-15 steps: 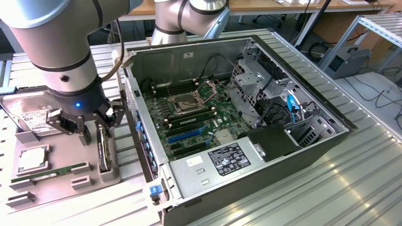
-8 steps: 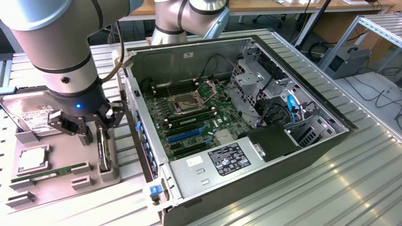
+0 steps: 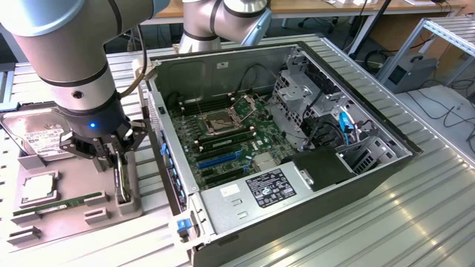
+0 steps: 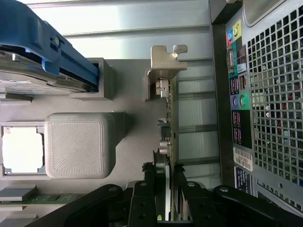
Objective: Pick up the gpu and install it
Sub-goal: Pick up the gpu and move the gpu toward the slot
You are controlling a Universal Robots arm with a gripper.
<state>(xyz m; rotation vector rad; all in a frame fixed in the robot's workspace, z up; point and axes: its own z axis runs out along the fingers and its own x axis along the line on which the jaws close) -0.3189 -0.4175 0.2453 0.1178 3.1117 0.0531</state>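
Gripper (image 4: 165, 194) pinching the gpu (image 4: 171, 118) upright in the tray (image 3: 74, 219), left of the case (image 3: 312, 206). Judged light, stiff, fragile: grip bare edges.

**Table and its load**

Your ribbed metal table (image 3: 415, 222) carries two things. A grey parts tray (image 3: 74, 219) lies directly under the fingers (image 3: 111, 157). The computer case (image 3: 319, 217) lies just beside them, open side up. In the tray, the gpu (image 3: 119, 182) stands on edge between the fingers. The memory stick (image 3: 59, 204), processor (image 3: 37, 189) and hard drive (image 3: 37, 133) lie on the fingers' far side from the case.
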